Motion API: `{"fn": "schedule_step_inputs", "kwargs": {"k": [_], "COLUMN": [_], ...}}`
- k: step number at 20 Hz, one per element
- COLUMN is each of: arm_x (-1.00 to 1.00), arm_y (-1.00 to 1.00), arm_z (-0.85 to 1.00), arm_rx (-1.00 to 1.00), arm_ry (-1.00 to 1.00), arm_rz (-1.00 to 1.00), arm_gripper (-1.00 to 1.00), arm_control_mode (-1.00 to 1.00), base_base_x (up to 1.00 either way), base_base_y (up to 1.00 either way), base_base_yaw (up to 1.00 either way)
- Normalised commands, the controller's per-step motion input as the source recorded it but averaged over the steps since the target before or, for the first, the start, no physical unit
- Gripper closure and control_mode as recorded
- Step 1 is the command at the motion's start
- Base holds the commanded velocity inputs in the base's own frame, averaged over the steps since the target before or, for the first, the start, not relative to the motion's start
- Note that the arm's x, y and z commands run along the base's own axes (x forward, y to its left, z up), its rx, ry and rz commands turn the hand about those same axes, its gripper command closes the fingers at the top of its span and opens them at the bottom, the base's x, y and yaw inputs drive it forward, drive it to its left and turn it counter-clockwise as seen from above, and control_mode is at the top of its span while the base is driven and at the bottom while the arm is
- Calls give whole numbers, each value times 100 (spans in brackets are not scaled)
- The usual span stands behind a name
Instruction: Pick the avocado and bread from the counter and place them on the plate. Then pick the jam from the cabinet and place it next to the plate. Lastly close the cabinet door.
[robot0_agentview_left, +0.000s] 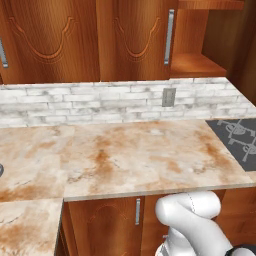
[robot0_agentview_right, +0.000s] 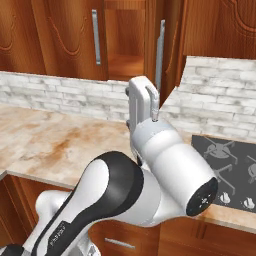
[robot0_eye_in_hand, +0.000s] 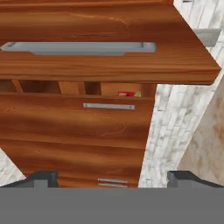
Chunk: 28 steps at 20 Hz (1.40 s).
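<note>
Gripper (robot0_eye_in_hand: 112, 178): two dark finger tips, one at each lower corner of the hand view, set far apart. Jaws wide open; nothing between them, nothing touched. In the right base view the hand is raised in front of the wall units, above the counter.

Cabinet door (robot0_eye_in_hand: 105, 41): reddish-brown wooden panel, grain running along its length, long silver bar handle (robot0_eye_in_hand: 78, 47) on its face. It stands ahead of the jaws and beyond them, swung out so that a gap shows behind its edge. Apart from both finger tips. In the right base view the same door appears edge-on just beyond the hand, bar handle vertical.

Cabinet (robot0_eye_in_hand: 65, 87): open interior visible in the gap past the door's edge, with wooden dividers. A small red and yellow item (robot0_eye_in_hand: 129, 93) sits inside, ahead of the jaws and slightly toward the right finger tip; too small to identify.

Neighbouring panel (robot0_eye_in_hand: 78, 127): reddish-brown, with a shorter silver handle (robot0_eye_in_hand: 109, 106), between the gap and the jaws.

Counter (robot0_agentview_left: 125, 155): beige marbled slab with rust-brown veins, pale thick edge, below the hand.

Backsplash (robot0_agentview_left: 90, 102): white-grey brick, with a grey wall outlet (robot0_agentview_left: 169, 97).

Cooktop (robot0_agentview_right: 225, 160): dark, with burner grates, on the counter to the right of the hand.
</note>
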Motion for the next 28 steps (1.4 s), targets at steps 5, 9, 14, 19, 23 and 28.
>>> {"fn": "schedule_step_inputs", "kwargs": {"k": [5,9,14,19,23,28], "arm_x": [30,33,34,29,33,39], "arm_y": [-13,-19,-11,-21,-21,-13], "arm_z": [0,0,0,-1,-6,-7], "arm_rx": [-4,-7,-6,-1,0,0], "arm_ry": [-1,0,0,0,0,0], "arm_rz": [3,0,0,-1,-3,-7], "arm_gripper": [-100,-100,-100,-100,-100,-100], "arm_control_mode": [-100,-100,-100,-100,-100,-100], "base_base_x": [0,0,0,0,0,0], "base_base_y": [0,0,0,0,0,0], "base_base_yaw": [0,0,0,0,0,0]}}
